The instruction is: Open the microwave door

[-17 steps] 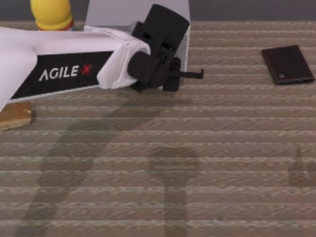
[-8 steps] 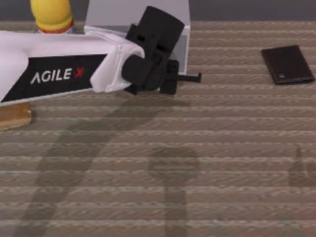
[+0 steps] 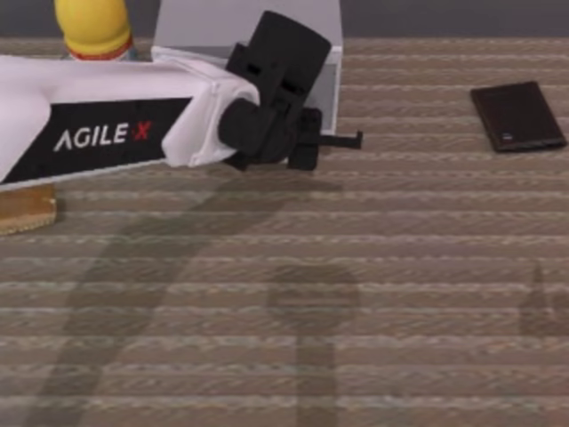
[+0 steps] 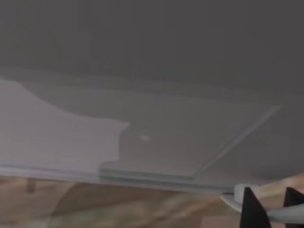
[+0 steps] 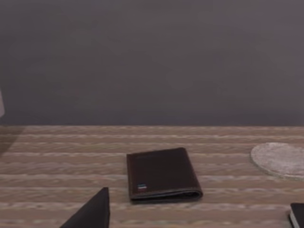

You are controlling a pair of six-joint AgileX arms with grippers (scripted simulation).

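Note:
The light-grey microwave [image 3: 222, 22] stands at the table's back, left of centre, partly under my left arm. In the left wrist view the microwave door [image 4: 180, 142] fills the picture, with its grey window and a pale handle [image 4: 232, 199] sticking out at one edge. My left gripper [image 3: 356, 138] is at the microwave's front right corner. Seen from its own wrist, my left gripper [image 4: 270, 209] is shut on that handle, one black fingertip on each side. My right gripper is outside the top view. Only one fingertip [image 5: 97, 209] shows in its wrist view, with nothing held.
A dark wallet-like slab [image 3: 517, 116] lies at the back right and shows in the right wrist view as the same slab [image 5: 161, 175]. A round pale coaster [image 5: 279, 159] and a black corner [image 5: 298, 216] lie beside it. A yellow object [image 3: 93, 22] and a wooden piece [image 3: 27, 209] sit at the left.
My left gripper shifted slightly left and toward the table's front between one second and half a second ago. It has held still since.

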